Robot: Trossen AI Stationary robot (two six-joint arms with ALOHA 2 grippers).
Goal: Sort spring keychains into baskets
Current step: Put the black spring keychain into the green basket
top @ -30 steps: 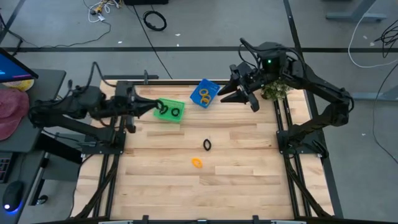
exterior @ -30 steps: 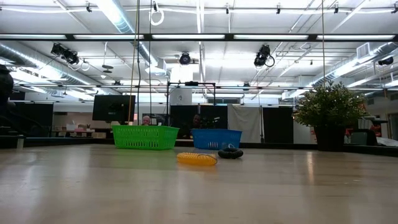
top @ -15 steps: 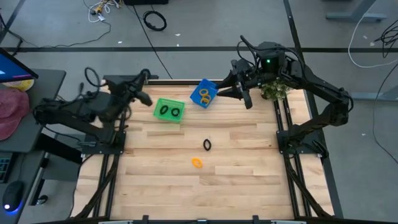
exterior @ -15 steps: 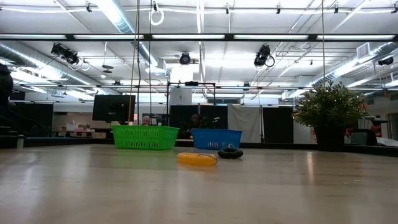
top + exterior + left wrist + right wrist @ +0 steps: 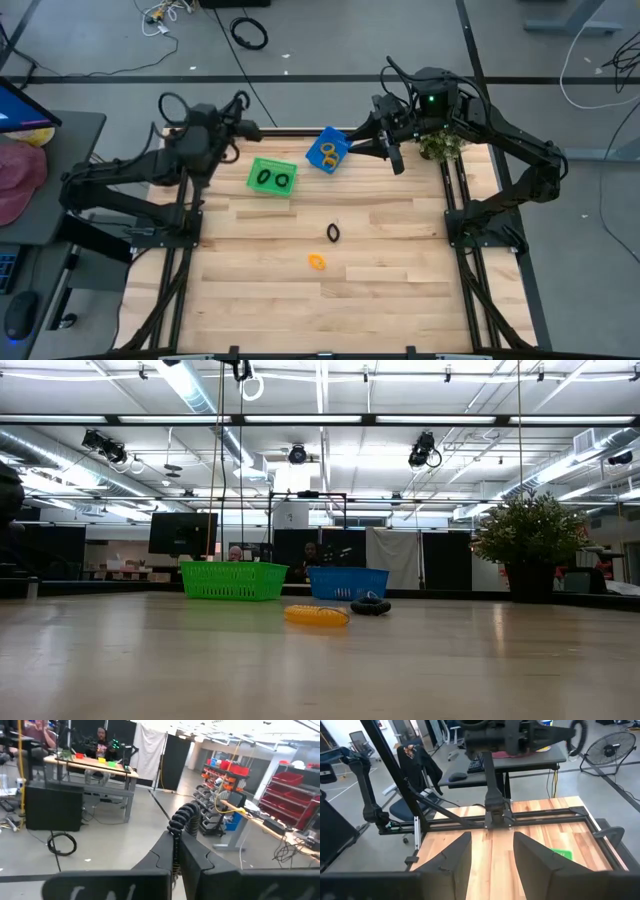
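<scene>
The table (image 5: 380, 290) is pale wood with a smooth, slightly shiny top; its frame (image 5: 170, 290) is dark metal. The green basket (image 5: 233, 581) and the blue basket (image 5: 347, 582) look like bright plastic with ribbed walls; the floor (image 5: 330, 40) is grey, smooth and dull.

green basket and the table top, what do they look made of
Green basket: probably moulded plastic, going by its bright uniform colour and the slotted, lattice-like walls seen in the low view. Table top: looks like light wood planks, butcher-block style, with visible grain and board seams and a smooth, faintly shiny finish.
</scene>
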